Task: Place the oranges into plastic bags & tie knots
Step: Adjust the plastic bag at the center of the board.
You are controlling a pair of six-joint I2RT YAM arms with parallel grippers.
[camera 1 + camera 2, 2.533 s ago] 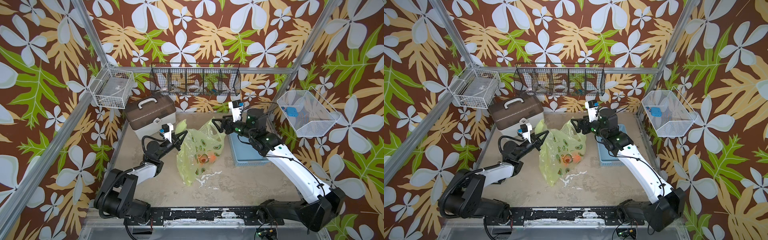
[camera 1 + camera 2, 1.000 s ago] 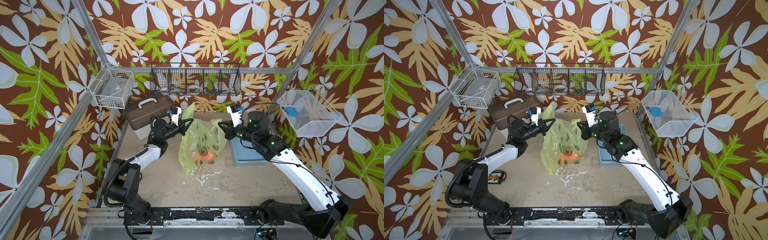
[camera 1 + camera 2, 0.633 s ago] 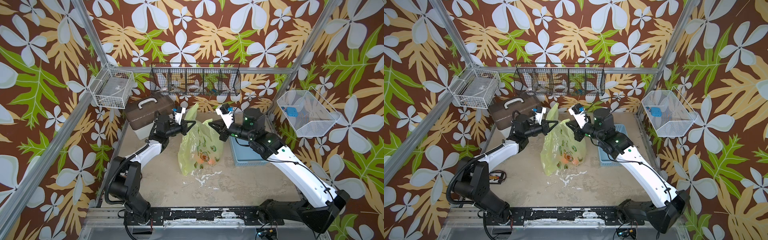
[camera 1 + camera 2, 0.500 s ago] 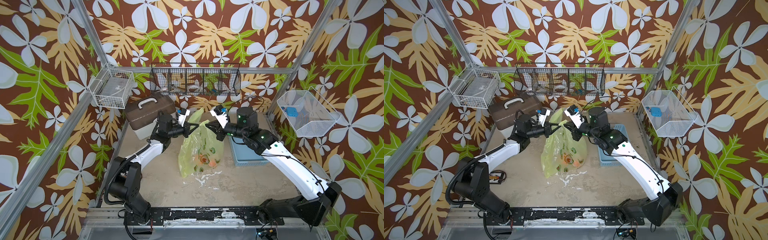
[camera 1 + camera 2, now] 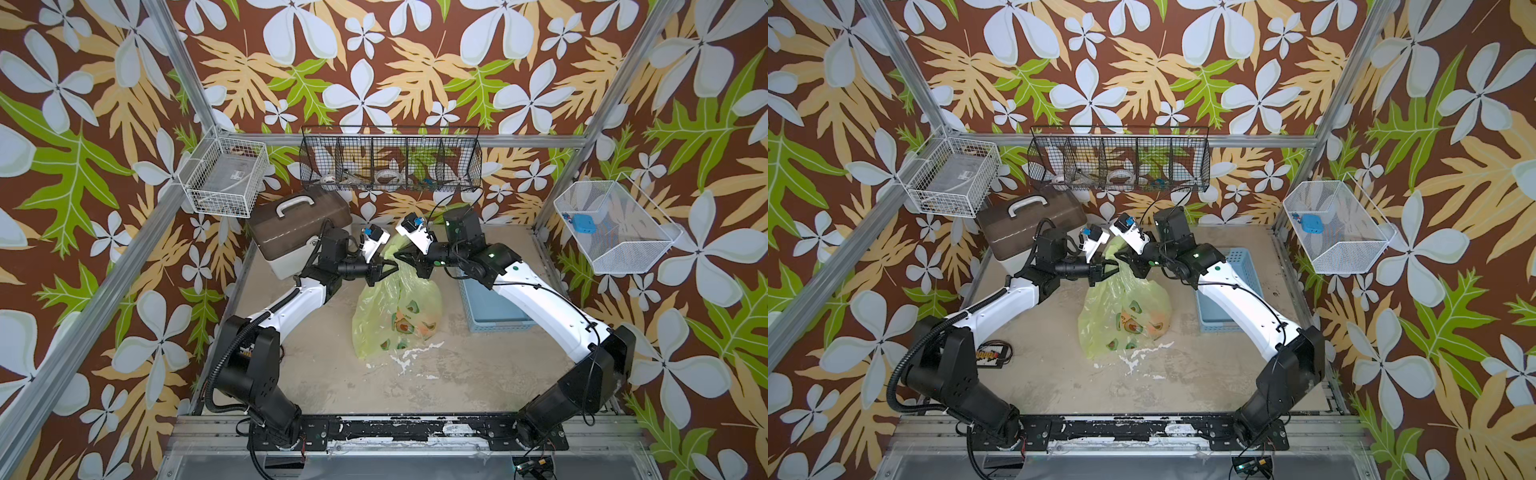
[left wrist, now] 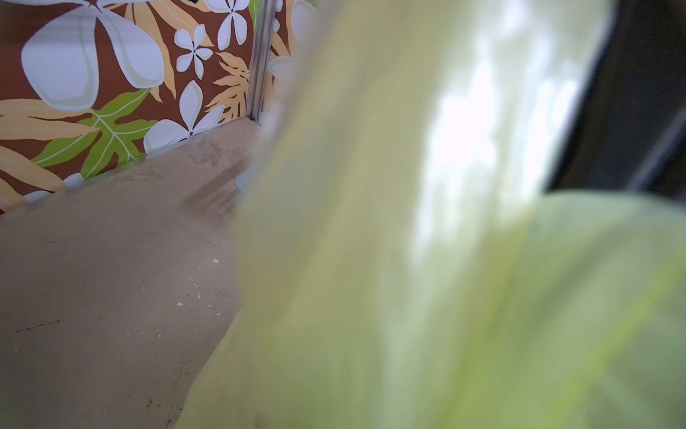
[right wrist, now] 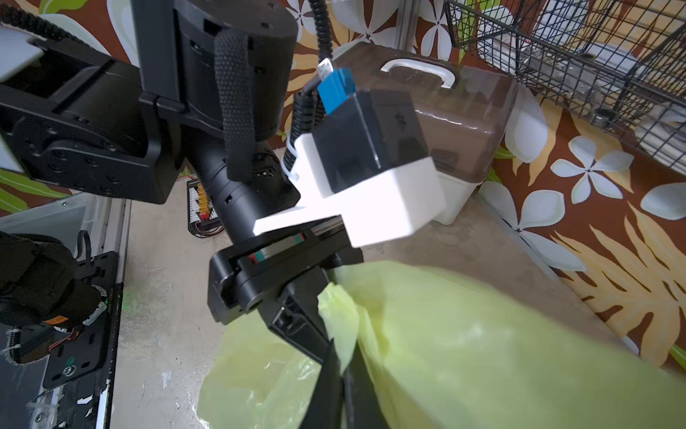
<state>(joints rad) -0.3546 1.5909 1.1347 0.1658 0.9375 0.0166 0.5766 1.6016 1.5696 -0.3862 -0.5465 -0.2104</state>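
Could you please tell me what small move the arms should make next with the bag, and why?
Probably carry the right gripper across the left gripper, crossing the handles to begin a knot. The oranges already show through the plastic bag, and both grippers meet at its gathered top, the right one shut on the plastic.

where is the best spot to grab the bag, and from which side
At its gathered top, pinched side-on from either flank. The plastic bag stands upright with the oranges weighing down its bottom, so the film narrows above into a thin strip; the right gripper is shut there.
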